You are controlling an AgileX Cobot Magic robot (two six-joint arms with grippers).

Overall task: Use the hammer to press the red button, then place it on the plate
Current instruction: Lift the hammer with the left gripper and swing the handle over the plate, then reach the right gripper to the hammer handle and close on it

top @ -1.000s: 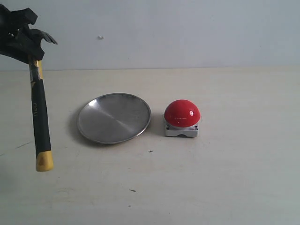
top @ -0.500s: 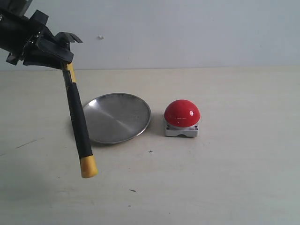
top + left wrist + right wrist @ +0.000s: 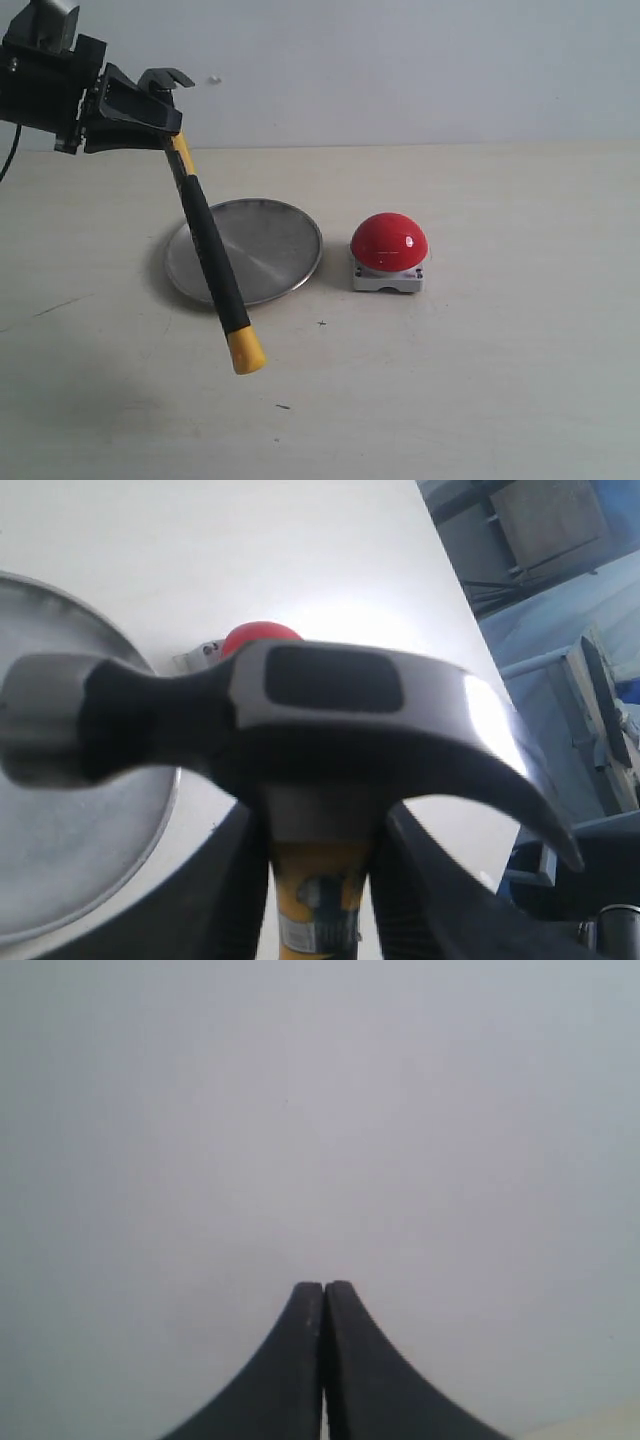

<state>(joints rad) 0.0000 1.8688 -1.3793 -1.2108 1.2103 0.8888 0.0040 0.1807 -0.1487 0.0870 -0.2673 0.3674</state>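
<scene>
Ext. view: L gripper (image 3: 150, 112) sits upper left of frame, pinched on the hammer (image 3: 212, 262) at its yellow neck, just under the dark head. The black handle slants down toward lower centre, yellow end cap lowest. It looks clear of the table (image 3: 480, 380) and crosses in front of the plate's left part. Plate (image 3: 275, 238), centre-left: round, shallow, brushed silver metal, reflective. Red button (image 3: 388, 242) is near it on the right, apart from the rim: glossy dome on a squarish grey-white base. Not pressed yet, I'd say.

Risks, imo: grip is high by the head, so the long handle can swing or twist in the jaws. The end cap may clip the plate rim and skid it. The dome is smooth and rounded, so an off-centre touch could slide off or shove the base.

L wrist view: hammer (image 3: 300, 705) fills mid-frame, smooth steel head w/ curved claw. Dark fingers (image 3: 225, 900) flank the neck. Plate (image 3: 60, 840) lower left, red button (image 3: 258, 635) peeking above the head.

R wrist view: R gripper (image 3: 323, 1360) pressed together, holding nothing, facing blank pale grey.
</scene>
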